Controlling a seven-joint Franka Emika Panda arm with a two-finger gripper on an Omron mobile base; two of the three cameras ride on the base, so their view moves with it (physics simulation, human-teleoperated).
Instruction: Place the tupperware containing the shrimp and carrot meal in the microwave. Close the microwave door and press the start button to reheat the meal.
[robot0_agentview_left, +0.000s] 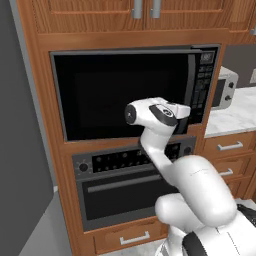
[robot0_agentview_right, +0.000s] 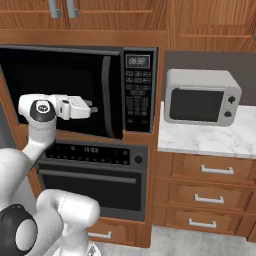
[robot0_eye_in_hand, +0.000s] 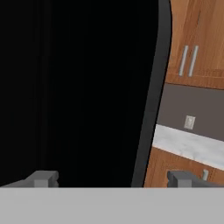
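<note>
The microwave door (robot0_agentview_right: 60, 90) looks slightly ajar: its dark glass stands out a little from the frame, with the curved grey handle line (robot0_agentview_right: 106, 95) at its right edge, next to the keypad column (robot0_agentview_right: 137, 92). The claw (robot0_agentview_right: 93, 109) is spread wide and holds nothing. It points right across the front of the glass, close to the handle line, and in the hand view its two finger tips (robot0_eye_in_hand: 43, 178) straddle that grey curve with the black window on the left.

The tupperware and its shrimp and carrot meal cannot be made out anywhere. The window is too dark to tell whether they sit inside the microwave (robot0_agentview_left: 135, 92), so where they lie relative to the claw cannot be said; if inside, they would be just behind the glass the claw faces.

The main risks, as I judge them:
- If the meal is already inside, closing the door and pressing the start button are what remain. The claw is level with the lower part of the keypad and would have to travel right past the handle line; with fingers this wide, one could hit a neighbouring key or two keys at once.
- If the meal is not inside, pressing start would run the microwave without it.
- A sideways sweep could catch the handle and pull the door further open.
- The oven controls (robot0_agentview_right: 95, 152) lie just below and should not be touched.
</note>
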